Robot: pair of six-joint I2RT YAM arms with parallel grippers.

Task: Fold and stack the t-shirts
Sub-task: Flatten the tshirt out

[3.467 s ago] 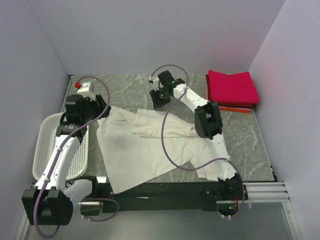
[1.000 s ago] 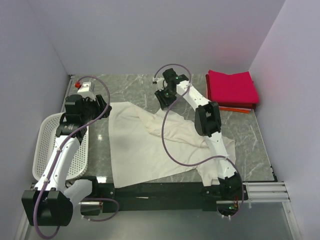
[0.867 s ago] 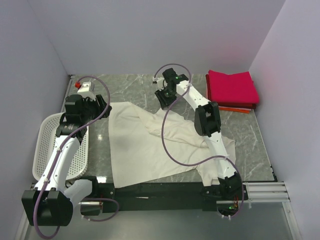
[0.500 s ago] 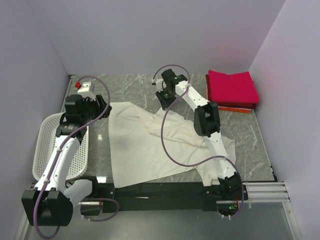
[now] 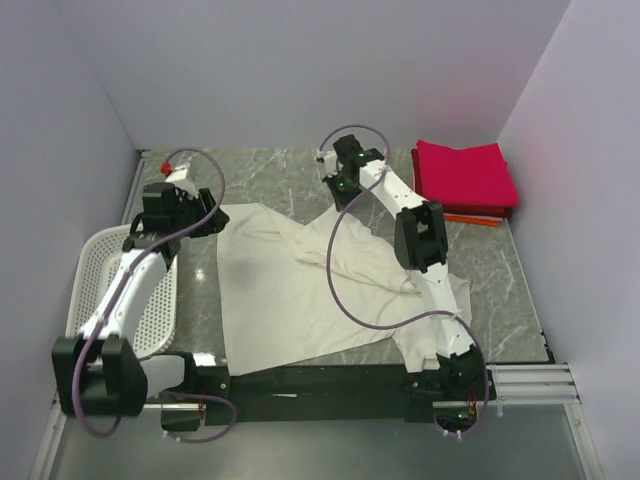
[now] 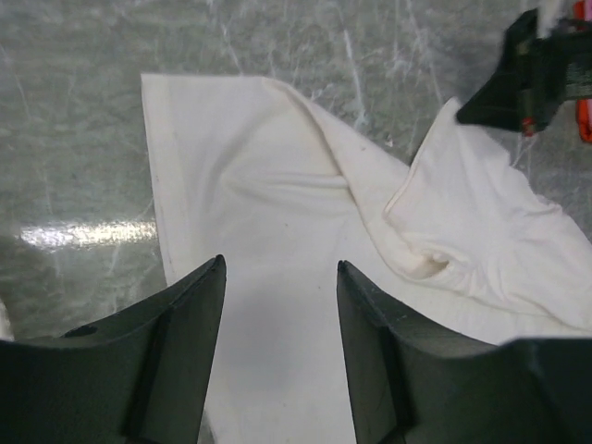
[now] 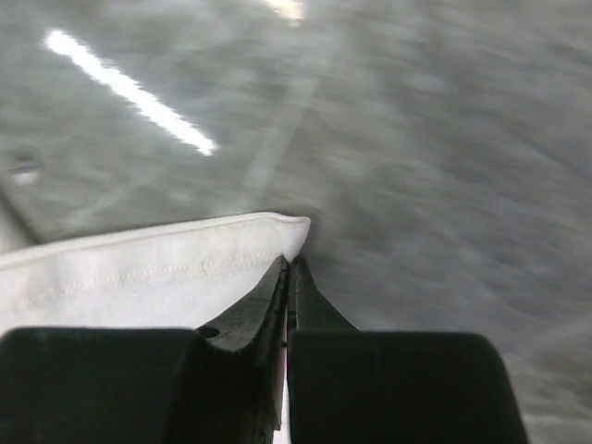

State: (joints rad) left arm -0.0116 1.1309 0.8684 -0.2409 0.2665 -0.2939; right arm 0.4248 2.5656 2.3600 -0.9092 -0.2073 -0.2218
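Currently in hand: flattening the cream t-shirt (image 5: 290, 290), spread on the table (image 5: 260, 170) up to its near edge.
Left gripper (image 6: 279, 273): jaws apart above its left side.
Right gripper (image 7: 289, 268): pinching its far corner.
Next: you'd probably draw that corner taut.

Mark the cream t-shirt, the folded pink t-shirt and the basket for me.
cream t-shirt (image 5: 275, 300), top view, flat middle of its body.
pink t-shirt (image 5: 465, 172), top view, top face of the folded shirt.
basket (image 5: 160, 305), top view, perforated right side.
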